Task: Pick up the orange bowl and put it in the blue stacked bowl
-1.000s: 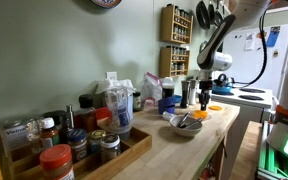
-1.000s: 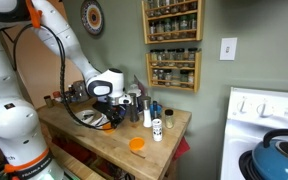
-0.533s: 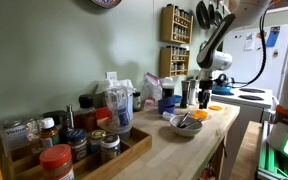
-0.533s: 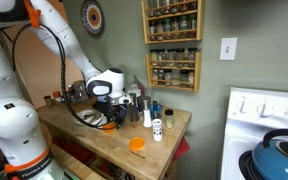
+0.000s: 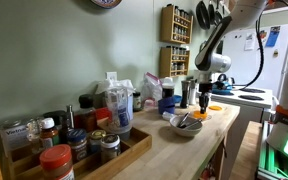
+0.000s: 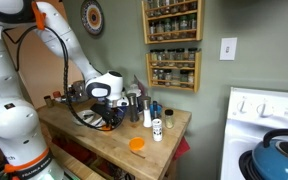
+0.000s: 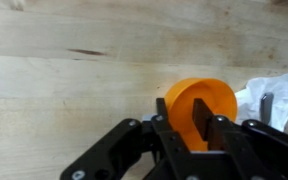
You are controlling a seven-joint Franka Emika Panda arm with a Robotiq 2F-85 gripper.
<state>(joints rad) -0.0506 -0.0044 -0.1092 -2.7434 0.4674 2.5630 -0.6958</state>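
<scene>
The gripper (image 7: 195,118) hangs over the wooden counter (image 7: 64,90). The orange bowl (image 7: 200,92) sits on the wood with its near rim already between the fingertips, round, so no side is favoured. The fingers look close together, but they are still parted and closing. A crumpled white wrapper (image 7: 271,92) lies just beside the bowl's far side and may crowd the grasp. In an exterior view the blue stacked bowl (image 5: 167,102) stands off toward the wall, past a pale bowl with utensils (image 5: 184,124).
</scene>
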